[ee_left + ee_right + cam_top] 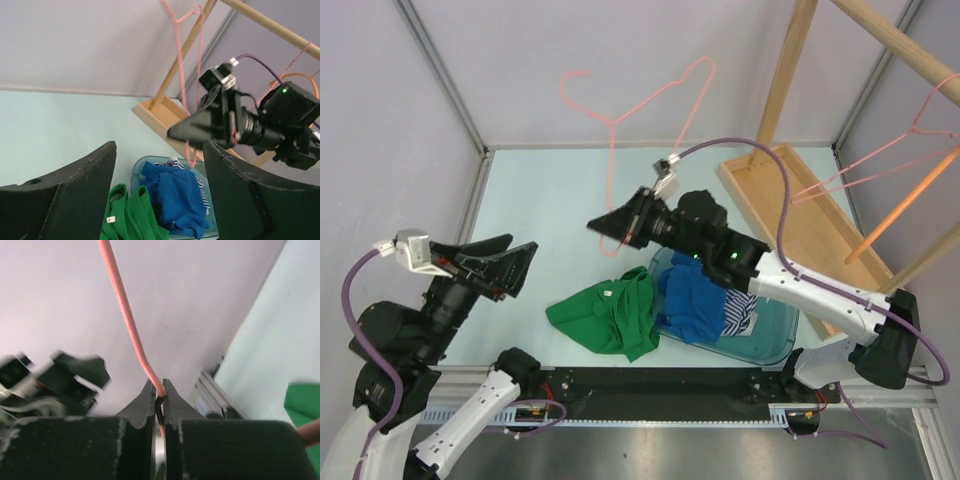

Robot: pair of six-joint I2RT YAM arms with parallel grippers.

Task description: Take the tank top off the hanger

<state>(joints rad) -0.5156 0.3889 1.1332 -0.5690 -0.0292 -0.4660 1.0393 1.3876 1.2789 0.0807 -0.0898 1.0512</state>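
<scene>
The pink hanger [610,170] was pinched aloft by the closed right hand [598,228], presumably kept clear of the green tank top [610,315] crumpled on the tabletop [540,200]; the left hand [522,243] was held open, empty.

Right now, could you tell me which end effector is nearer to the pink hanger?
Right. The right end effector is shut on the pink hanger, gripping its wire. The left end effector is open and off to the side, not touching it.
</scene>
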